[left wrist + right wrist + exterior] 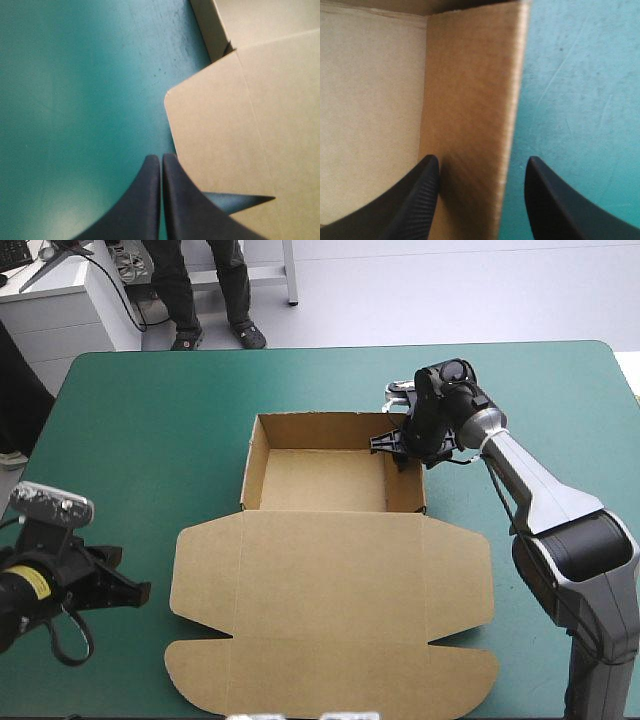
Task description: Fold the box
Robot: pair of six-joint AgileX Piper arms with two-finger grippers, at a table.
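While the brown cardboard box (330,580) has its walls raised and its lid lies flat, my right fingers (415,200) straddle one wall, about half open; my left fingers (145,200) are pressed together, empty.

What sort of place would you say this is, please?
Probably a robotics test bench: a teal-green table cover, a half-folded brown box, and robot hardware on both sides. The right end effector stands open astride the box's wall; the left end effector is shut beside its lid.

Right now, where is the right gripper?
In the high view the right gripper sits open astride the box's right wall, near its far corner.
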